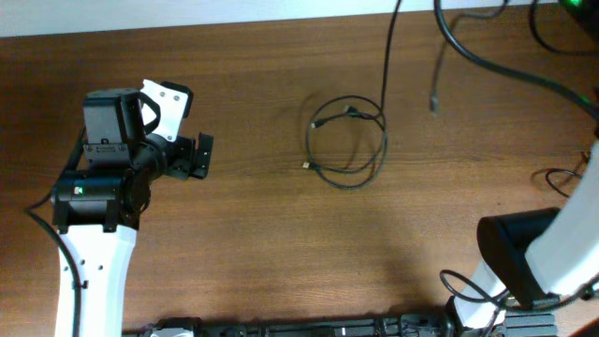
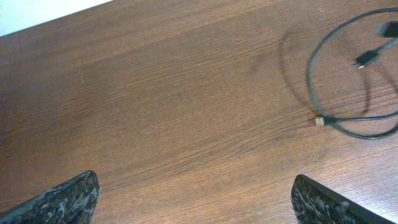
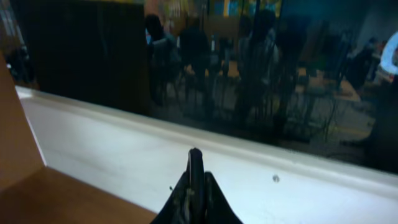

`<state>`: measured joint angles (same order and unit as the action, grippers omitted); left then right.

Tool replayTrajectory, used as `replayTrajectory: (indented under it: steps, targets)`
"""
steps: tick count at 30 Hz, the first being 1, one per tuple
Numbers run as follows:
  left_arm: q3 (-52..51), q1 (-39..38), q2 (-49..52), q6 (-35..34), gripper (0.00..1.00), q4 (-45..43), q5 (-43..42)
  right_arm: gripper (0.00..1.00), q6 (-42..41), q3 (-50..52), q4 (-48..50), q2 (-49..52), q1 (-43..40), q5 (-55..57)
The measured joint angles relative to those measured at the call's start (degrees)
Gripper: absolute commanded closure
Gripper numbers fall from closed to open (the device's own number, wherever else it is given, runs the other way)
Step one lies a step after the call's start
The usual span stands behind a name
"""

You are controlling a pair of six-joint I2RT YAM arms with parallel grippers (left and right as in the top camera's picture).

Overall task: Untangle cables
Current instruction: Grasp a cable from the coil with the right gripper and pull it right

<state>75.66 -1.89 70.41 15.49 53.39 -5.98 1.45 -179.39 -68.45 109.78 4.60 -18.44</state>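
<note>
Counts: cables (image 2: 309, 78) – 1 loop, strands inside not countable. Plugs at the loop: 3 – light-tipped plug (image 1: 306, 166), dark plug (image 1: 317, 122), second dark plug (image 1: 352, 110). Loose cord (image 1: 436, 80) right of loop: 1, one plug. Arms: 2 – left arm (image 1: 94, 267), right arm (image 1: 566, 243). Grippers: 2 – left gripper (image 1: 199, 155), right gripper (image 3: 196, 163). Table (image 1: 243, 243): 1.

The arms (image 1: 94, 271) are white with black joints; the left end effector (image 2: 199, 205) has speckled black fingers (image 2: 62, 202).

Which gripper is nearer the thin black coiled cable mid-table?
Left. The left gripper, open, faces the thin black coiled cable across bare table; the right gripper, shut, is farther off at the edge, pointing away.
</note>
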Motion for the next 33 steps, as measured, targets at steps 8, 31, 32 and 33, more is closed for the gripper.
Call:
replayTrajectory:
  steps: [8,31,32,33]
  targets:
    - [0.00,0.00,0.00,0.00,0.01,0.00,0.00,0.96,-1.14,-0.02,-20.72,-1.07,-0.07,-0.96]
    - [0.00,0.00,0.00,0.00,0.01,0.00,0.00,0.96,-4.70,0.37,-6.29,10.60,-11.19,51.87]
    - [0.00,0.00,0.00,0.00,0.01,0.00,0.00,0.96,-5.88,0.42,-6.12,12.15,-13.05,52.24]
    - [0.00,0.00,0.00,0.00,0.01,0.00,0.00,0.96,-8.09,0.42,-5.97,14.71,-16.02,52.52]
